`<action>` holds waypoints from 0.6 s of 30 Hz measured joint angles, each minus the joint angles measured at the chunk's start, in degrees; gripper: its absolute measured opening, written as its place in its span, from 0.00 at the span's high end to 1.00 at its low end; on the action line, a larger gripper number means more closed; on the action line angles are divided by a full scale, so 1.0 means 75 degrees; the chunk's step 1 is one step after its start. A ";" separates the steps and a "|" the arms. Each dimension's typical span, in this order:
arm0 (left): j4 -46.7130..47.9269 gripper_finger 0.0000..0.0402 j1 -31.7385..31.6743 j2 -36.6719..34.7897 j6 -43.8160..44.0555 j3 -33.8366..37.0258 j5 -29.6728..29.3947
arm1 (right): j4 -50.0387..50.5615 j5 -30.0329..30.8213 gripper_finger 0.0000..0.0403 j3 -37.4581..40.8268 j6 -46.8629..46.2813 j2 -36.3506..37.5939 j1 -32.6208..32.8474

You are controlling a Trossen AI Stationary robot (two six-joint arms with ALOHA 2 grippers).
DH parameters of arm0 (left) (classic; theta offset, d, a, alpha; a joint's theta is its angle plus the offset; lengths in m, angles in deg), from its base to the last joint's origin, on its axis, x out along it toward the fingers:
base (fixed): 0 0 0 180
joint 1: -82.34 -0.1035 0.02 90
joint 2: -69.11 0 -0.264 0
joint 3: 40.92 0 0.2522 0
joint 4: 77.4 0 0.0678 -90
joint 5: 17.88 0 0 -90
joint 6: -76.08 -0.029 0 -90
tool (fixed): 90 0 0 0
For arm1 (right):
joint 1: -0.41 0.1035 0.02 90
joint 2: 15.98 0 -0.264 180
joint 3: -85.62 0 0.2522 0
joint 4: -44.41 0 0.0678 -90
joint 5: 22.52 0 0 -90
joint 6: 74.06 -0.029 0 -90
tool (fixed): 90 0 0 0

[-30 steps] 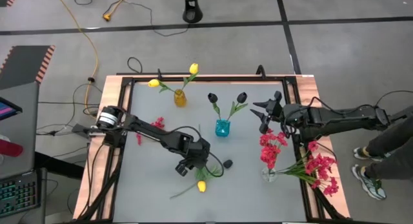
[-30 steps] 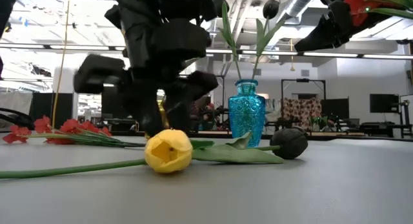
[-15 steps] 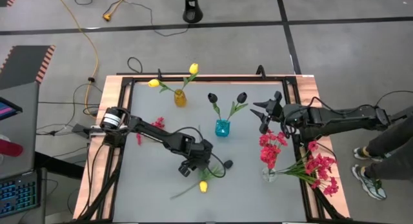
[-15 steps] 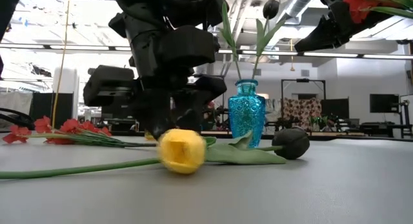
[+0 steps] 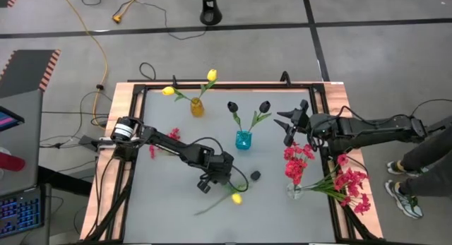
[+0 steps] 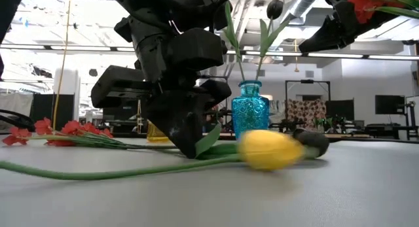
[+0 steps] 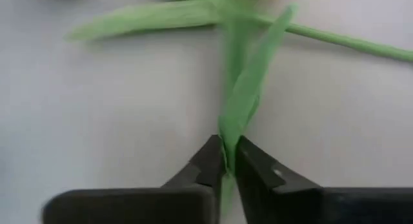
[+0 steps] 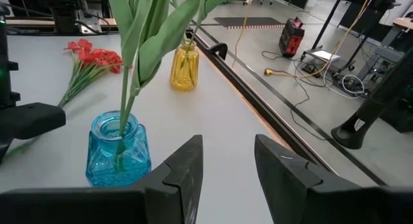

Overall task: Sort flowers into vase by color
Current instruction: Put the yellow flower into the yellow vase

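Note:
A yellow tulip (image 5: 236, 198) lies on the table near its front middle, its green stem (image 5: 208, 208) running toward the near left. My left gripper (image 5: 216, 180) stands over it, shut on one of its leaves (image 7: 248, 95). A loose black tulip (image 5: 256, 175) lies just right of it. The yellow vase (image 5: 197, 108) holds two yellow tulips and the blue vase (image 5: 243, 140) two black ones. The clear vase (image 5: 293, 190) holds red blossoms. A red spray (image 5: 164, 139) lies at the left. My right gripper (image 5: 288, 125) hangs open right of the blue vase. My left gripper pinches a green leaf of the yellow tulip near the leaf's free end (image 7: 227, 146), between its two fingertips (image 6: 191, 147). The fingers come from above, slanting down. The tulip's stem and head lie on the table, and the leaf rises from the stem to the fingers.
More red flowers (image 5: 349, 188) lie over the table's right frame next to the clear vase. A black frame (image 5: 212, 85) rims the table. A person's legs (image 5: 417, 167) show beyond the right edge. Bare grey table lies at the near left and near right.
My left gripper has moved toward the table's right edge and shut on the tulip's leaf. The yellow tulip has slid along the table with it, its head swinging to the right toward the black tulip, which has shifted slightly right.

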 joint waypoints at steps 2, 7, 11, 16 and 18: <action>-0.0019 0.98 -0.0003 0.0000 0.0086 0.0000 -0.0033 | 0.0000 0.0000 0.59 0.0000 0.0000 0.0000 0.0000; -0.0037 0.99 -0.0006 -0.0096 0.0384 0.0009 -0.0064 | 0.0000 0.0000 0.59 0.0000 0.0000 0.0000 0.0000; -0.0072 1.00 -0.0009 -0.0393 0.0563 0.0012 -0.0182 | 0.0000 0.0000 0.59 0.0000 0.0000 0.0000 0.0000; -0.0086 1.00 -0.0012 -0.1025 0.0743 0.0012 -0.0255 | -0.0003 0.0000 0.59 0.0000 0.0000 0.0000 0.0000; -0.0093 1.00 -0.0036 -0.1292 0.0832 0.0012 -0.0348 | -0.0003 0.0000 0.59 0.0000 0.0000 0.0000 0.0000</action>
